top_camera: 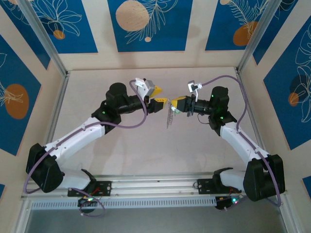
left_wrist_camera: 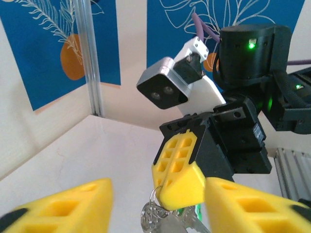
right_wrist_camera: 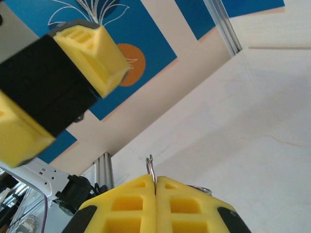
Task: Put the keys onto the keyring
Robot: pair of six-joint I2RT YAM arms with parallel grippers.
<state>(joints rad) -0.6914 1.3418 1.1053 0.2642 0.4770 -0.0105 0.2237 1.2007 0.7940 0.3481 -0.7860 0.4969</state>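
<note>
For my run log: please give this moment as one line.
left gripper open | right gripper shut on keyring, midair | keys hang under keyring

We record a pale tabletop (top_camera: pixel 146 160) enclosed by cream walls. The walls bear blue panels (top_camera: pixel 146 34) with white leaf outlines and orange or peach discs (top_camera: pixel 132 15). Aluminium posts (top_camera: pixel 43 39) rise at both far corners, slanting outward in the overhead view. Along the near edge we find a grooved aluminium rail (top_camera: pixel 155 183), with a slotted grey strip (top_camera: pixel 146 203) just in front of it.
</note>
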